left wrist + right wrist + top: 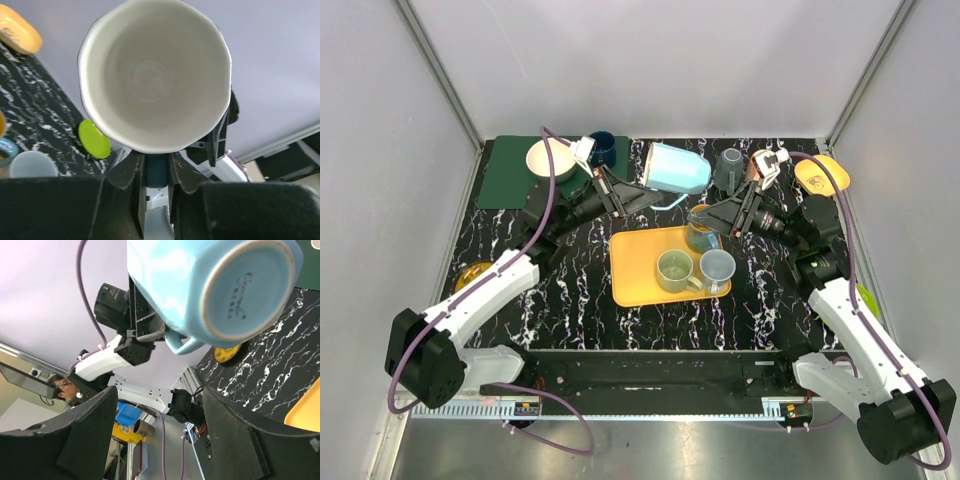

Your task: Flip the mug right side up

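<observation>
Tray [635, 285] nearest, orange, three cups [675, 270] on it. Right gripper [705, 216] over tray's far edge, fingers [85, 440] spread wide, nothing between them. Left gripper [156, 167] clenched on handle of light blue mug [677, 168]. Mug's aloft, lying sideways, mouth facing left wrist, base toward right wrist. Beyond: grey cup [728, 168], orange plate [823, 176], cream bowl [546, 160] on green mat [505, 182].

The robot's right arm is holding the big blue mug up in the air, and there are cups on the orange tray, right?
Not quite. The left arm's fingers hold the blue mug up in the air, as the top view shows. The right fingers are open and empty. The orange tray does hold cups.
</observation>
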Available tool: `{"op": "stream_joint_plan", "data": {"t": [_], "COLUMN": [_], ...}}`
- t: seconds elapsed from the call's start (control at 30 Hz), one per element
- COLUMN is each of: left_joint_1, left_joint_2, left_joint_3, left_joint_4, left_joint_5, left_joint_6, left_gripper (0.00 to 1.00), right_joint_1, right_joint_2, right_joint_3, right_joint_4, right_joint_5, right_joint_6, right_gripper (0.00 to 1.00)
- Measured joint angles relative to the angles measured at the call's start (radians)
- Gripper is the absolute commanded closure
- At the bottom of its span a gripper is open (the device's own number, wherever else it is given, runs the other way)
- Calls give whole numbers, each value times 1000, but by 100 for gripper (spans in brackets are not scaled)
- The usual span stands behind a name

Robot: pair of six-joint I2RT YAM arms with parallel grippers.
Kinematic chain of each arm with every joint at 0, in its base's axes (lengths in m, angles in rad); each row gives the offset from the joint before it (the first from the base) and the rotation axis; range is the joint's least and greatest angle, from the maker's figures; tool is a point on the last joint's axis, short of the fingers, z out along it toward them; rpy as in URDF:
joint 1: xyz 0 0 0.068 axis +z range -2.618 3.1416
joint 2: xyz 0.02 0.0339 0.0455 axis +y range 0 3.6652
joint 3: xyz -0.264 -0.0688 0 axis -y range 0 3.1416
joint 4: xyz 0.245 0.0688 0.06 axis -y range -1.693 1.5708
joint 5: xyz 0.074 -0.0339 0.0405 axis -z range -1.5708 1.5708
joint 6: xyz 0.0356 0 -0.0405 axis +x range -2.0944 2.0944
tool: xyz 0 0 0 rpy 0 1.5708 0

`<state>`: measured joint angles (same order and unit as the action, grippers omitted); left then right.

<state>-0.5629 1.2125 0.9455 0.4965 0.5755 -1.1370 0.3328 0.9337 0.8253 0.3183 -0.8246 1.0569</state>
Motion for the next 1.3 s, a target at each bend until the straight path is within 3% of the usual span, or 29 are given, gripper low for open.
{"op": "stream_joint_plan", "data": {"t": [0.3, 0.7, 1.0, 1.2, 1.27, 1.3], "left_joint_1": [-18, -80, -105, -107, -107, -107], "left_joint_2": [13, 16, 16, 16, 16, 16], "left_joint_3": [-39, -36, -35, -35, -35, -35], "left_joint_4": [226, 218, 220, 220, 222, 225], "left_joint_5": [20, -11, -103, -129, -133, -135], "left_joint_6": [-158, -129, -89, -66, -64, -64], "left_gripper": [100, 100, 100, 100, 100, 100], "right_joint_1": [14, 80, 88, 89, 89, 89], "right_joint_2": [107, 193, 203, 219, 228, 233], "right_joint_3": [39, 108, 108, 108, 108, 108], "right_joint_4": [85, 195, 214, 255, 275, 289], "right_joint_5": [-42, -30, 27, 29, 25, 20], "right_joint_6": [34, 69, 78, 116, 124, 127], "right_gripper": [28, 34, 67, 71, 84, 96]}}
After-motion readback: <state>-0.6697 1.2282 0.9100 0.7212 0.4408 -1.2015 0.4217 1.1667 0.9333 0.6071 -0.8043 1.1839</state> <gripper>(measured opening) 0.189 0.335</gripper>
